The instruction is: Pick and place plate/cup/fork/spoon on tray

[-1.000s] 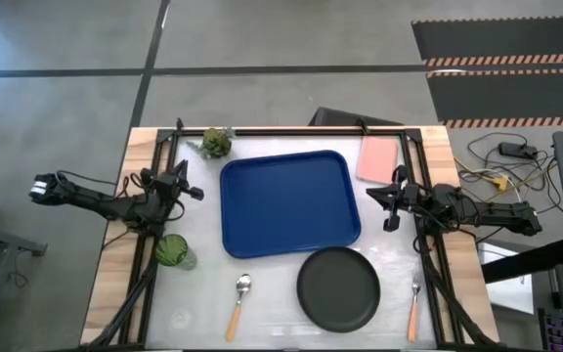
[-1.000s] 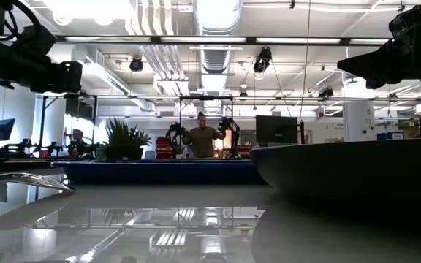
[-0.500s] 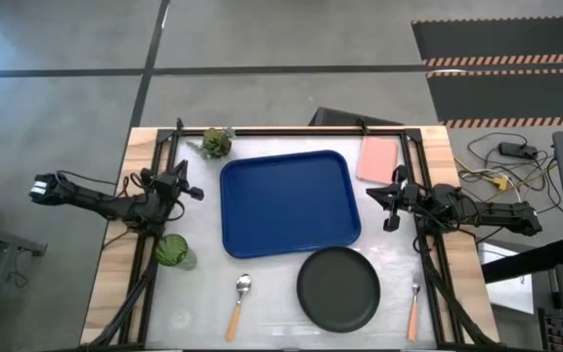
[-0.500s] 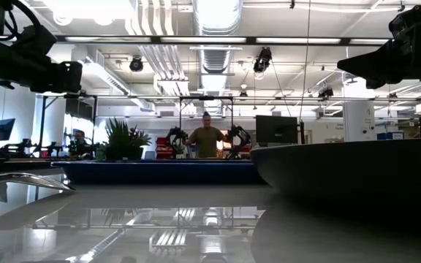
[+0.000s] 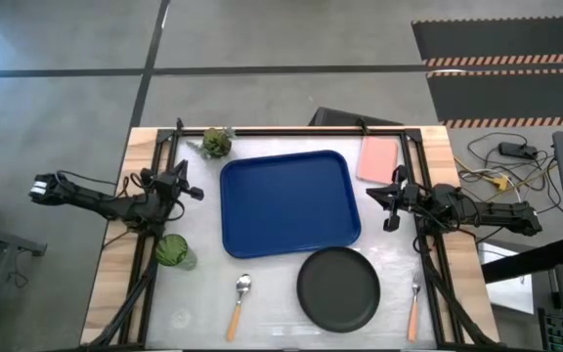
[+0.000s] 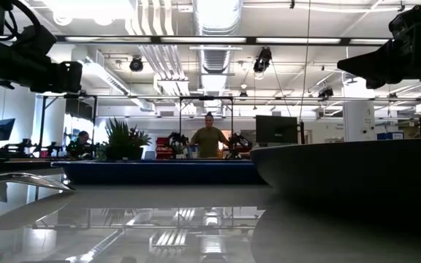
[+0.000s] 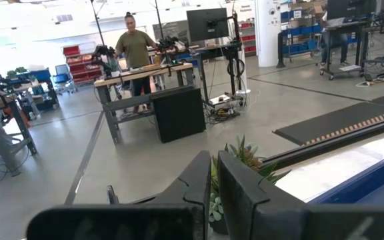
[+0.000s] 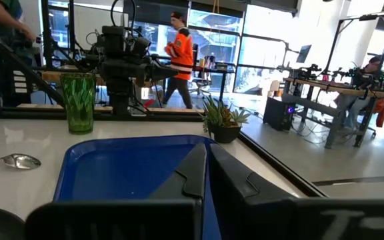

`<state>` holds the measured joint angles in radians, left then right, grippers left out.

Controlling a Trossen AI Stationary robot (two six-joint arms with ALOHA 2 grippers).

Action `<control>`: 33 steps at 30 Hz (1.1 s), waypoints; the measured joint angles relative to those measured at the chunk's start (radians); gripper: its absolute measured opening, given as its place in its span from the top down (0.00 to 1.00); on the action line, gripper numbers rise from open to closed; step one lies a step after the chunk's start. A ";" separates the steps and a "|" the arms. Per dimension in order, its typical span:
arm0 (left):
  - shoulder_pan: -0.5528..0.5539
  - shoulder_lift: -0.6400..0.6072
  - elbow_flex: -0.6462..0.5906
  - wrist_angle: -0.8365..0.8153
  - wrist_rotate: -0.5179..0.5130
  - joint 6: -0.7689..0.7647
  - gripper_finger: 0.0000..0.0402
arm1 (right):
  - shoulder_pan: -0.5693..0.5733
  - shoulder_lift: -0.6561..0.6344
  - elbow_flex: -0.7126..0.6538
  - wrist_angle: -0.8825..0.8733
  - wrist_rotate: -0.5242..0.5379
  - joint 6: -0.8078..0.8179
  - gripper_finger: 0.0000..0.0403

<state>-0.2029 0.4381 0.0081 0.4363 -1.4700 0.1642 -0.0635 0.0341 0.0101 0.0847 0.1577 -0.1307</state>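
The blue tray (image 5: 286, 203) lies at the table's middle. The black plate (image 5: 338, 289) rests flat on the table near the tray's near right corner. The green cup (image 5: 172, 250) stands upright left of the tray and also shows in the right wrist view (image 8: 80, 103). The spoon (image 5: 239, 303) lies near the front edge, left of the plate. The fork (image 5: 413, 305) lies right of the plate. My left gripper (image 5: 195, 193) hovers shut and empty left of the tray. My right gripper (image 5: 371, 196) hovers shut and empty right of the tray.
A small leafy plant (image 5: 216, 143) stands at the far left beside the tray's far corner. A pink flat rectangle (image 5: 378, 158) lies at the far right. Black frame rails run along the table's left, right and far sides. People stand in the room beyond.
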 joint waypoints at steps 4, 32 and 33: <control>0.000 0.000 0.000 0.000 0.000 0.000 0.97 | 0.000 0.000 0.000 0.000 0.000 0.000 0.98; 0.001 0.000 0.000 0.001 0.051 -0.172 0.97 | -0.001 0.000 0.000 0.003 -0.001 0.381 0.98; 0.001 0.000 0.000 0.001 0.059 -0.296 0.97 | -0.001 0.000 0.000 0.003 -0.001 0.386 0.98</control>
<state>-0.2024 0.4381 0.0078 0.4370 -1.4113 -0.1322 -0.0643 0.0343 0.0101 0.0875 0.1570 0.2556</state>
